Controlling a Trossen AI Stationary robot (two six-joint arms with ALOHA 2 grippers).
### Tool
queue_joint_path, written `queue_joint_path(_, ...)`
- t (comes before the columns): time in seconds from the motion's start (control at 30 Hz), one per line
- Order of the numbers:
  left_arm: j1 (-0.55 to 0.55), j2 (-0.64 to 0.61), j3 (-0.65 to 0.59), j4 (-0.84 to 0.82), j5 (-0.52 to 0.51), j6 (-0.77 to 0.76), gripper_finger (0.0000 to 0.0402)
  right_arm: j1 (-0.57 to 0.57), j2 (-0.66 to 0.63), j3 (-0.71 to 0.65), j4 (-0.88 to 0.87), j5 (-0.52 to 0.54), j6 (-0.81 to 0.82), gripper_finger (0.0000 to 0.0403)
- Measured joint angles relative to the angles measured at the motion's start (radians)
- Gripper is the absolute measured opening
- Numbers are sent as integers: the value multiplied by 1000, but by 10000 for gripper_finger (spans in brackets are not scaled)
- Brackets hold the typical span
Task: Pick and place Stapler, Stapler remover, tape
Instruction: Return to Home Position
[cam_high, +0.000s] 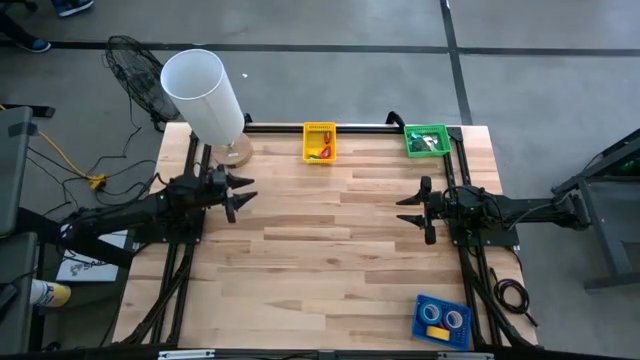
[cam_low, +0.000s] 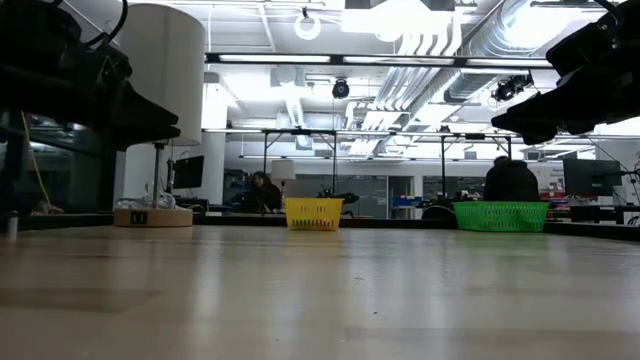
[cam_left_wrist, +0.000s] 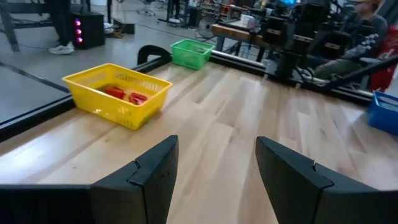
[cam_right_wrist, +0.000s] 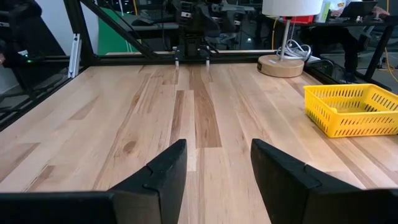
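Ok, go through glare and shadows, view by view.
High view: even light, no hard shadows on the table. Low view: ceiling lights glare, and the left gripper and right gripper show as dark silhouettes. Left wrist view: the yellow bin is evenly lit. Right wrist view: the lamp shade is washed out white.

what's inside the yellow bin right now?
Two red items lie in the yellow bin. Anything under them, or yellow against its mesh, cannot be made out. Left gripper and right gripper hang open, away from it.
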Motion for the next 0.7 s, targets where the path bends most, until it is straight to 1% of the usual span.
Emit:
queue_joint_path(0.1, -51, 0, 6, -6, -46, 8, 211, 0, 0, 0, 0, 0, 0, 170)
queue_joint_path(0.27, -105, 0, 16, -2, -174, 74, 211, 0, 0, 0, 0, 0, 0, 170)
queue_joint_path(0.7, -109, 0, 18, -5, -163, 76, 211, 0, 0, 0, 0, 0, 0, 170)
